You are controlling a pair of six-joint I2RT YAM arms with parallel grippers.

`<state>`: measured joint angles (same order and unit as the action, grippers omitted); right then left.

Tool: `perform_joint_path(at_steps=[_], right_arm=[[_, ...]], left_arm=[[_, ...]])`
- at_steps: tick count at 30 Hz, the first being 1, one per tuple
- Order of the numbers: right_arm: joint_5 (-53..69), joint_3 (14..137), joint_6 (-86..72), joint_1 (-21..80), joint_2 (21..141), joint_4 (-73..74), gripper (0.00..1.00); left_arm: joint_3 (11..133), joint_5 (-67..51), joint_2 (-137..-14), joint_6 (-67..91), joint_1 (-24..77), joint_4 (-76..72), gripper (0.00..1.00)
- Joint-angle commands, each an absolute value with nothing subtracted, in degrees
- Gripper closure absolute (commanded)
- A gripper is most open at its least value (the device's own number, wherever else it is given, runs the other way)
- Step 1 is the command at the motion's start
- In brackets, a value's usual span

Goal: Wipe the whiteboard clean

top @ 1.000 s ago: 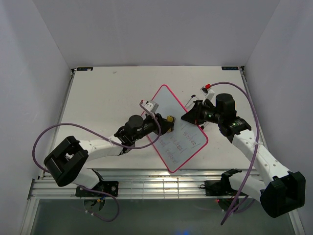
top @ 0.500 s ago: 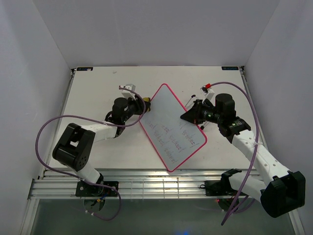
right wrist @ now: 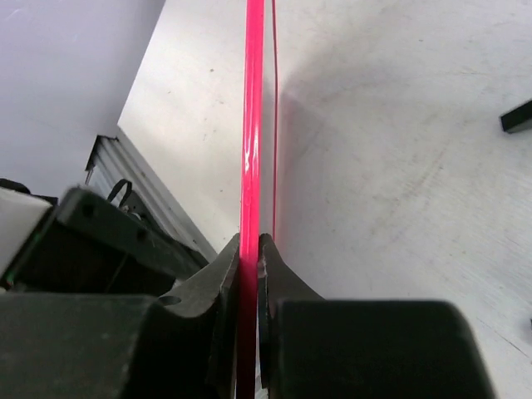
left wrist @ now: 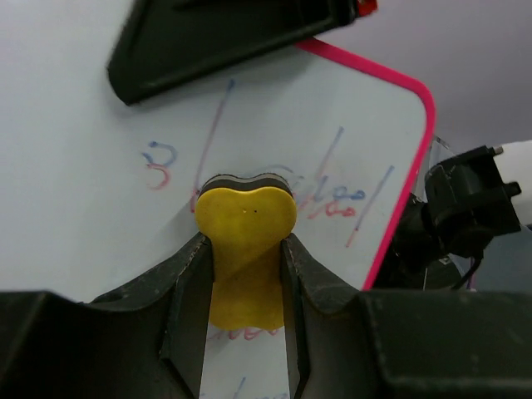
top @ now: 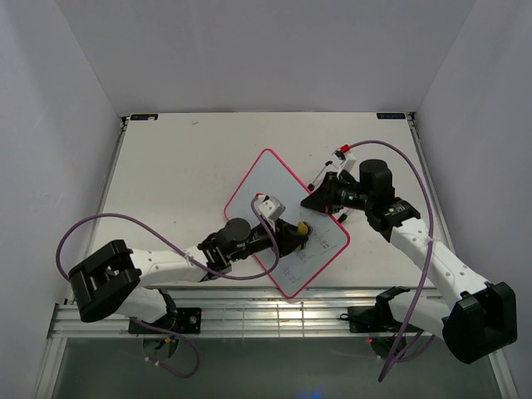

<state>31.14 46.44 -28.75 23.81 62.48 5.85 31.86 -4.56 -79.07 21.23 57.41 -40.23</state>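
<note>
The whiteboard (top: 270, 179) with its thin pink-red frame lies tilted in the middle of the table. Faint writing shows on its lower right part (left wrist: 332, 195). My left gripper (top: 301, 234) is shut on the small yellow eraser (left wrist: 245, 249) and presses it on the board's lower half, over the writing. My right gripper (top: 312, 200) is shut on the board's right edge. The right wrist view shows the pink-red frame (right wrist: 252, 125) edge-on, clamped between the two fingers.
A small black object (top: 342, 152) lies on the table behind the right gripper. A black piece (right wrist: 517, 116) shows on the table at the right edge of the right wrist view. Metal rails (top: 274, 316) run along the table's near edge.
My left gripper with the eraser has swept from the board's upper left corner down to its lower half. The board has shifted a little, and some writing in the middle is hidden by the gripper.
</note>
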Motion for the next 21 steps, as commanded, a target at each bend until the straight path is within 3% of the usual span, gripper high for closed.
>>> perform_joint_path(at_steps=[1, 8, 14, 21], right_arm=[[42.63, 51.59, -34.01, 26.01, 60.12, -7.56, 0.92], [42.63, 51.24, -33.93, 26.63, 59.77, -7.65, 0.92], [42.1, 50.63, -33.66, 27.33, 59.94, -7.56, 0.92], [40.17, 49.57, -33.75, 28.39, 60.29, -7.82, 0.92]], left_arm=[[28.75, 1.12, -77.43, 21.35, 59.51, -40.08, 0.95], [31.27, 0.26, -76.9, 26.28, 39.85, -32.62, 0.95], [37.61, -4.39, -84.54, 27.95, 27.53, -30.59, 0.95], [44.21, -10.45, -91.05, 25.49, 27.07, -30.67, 0.97]])
